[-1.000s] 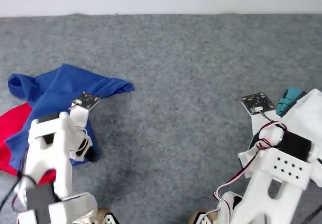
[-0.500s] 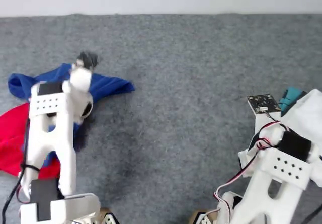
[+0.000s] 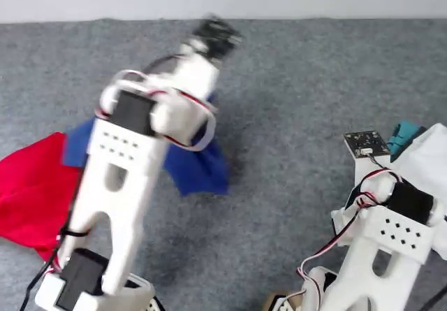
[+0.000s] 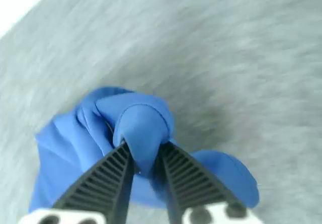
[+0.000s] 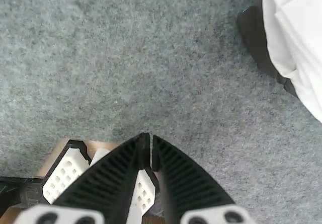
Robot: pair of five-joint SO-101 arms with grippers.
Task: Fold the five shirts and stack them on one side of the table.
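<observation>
While my left gripper [image 4: 144, 152] clamps a bunched fold of the blue shirt [image 4: 75, 148], its cloth lies touching the red shirt [image 3: 31, 192] on the grey table [image 3: 300, 80]. My right gripper [image 5: 150, 139] is pressed closed and holds nothing.

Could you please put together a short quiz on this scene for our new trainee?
1. True or false: the left tool is shut on the blue shirt.
2. Which shirt lies on the table beside the blue one? A red shirt; B green shirt; C yellow shirt.
3. Fill in: the right tool is shut and holds ____.
Key: 1 true; 2 A; 3 nothing.
</observation>
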